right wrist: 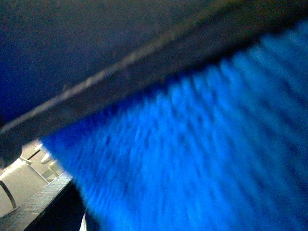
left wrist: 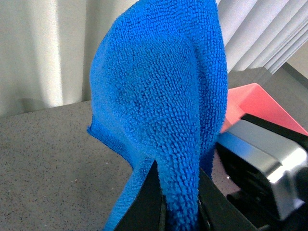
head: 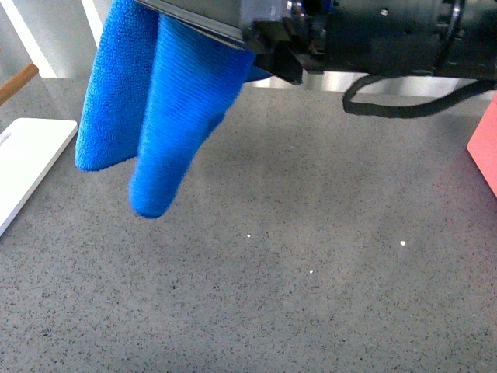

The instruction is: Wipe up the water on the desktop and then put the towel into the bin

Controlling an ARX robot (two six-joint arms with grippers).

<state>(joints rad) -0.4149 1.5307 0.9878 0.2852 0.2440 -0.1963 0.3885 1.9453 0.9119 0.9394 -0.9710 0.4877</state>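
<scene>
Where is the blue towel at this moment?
In the front view the towel hangs upper left, above the desktop, right of a white board; the left wrist view shows the left hand pinching it.

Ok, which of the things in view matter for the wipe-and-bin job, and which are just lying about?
Job:
- towel, pinched between the left fingers
- desktop
- pink container at the right edge, probably the bin

Lying about:
- white board
- wooden handle
</scene>
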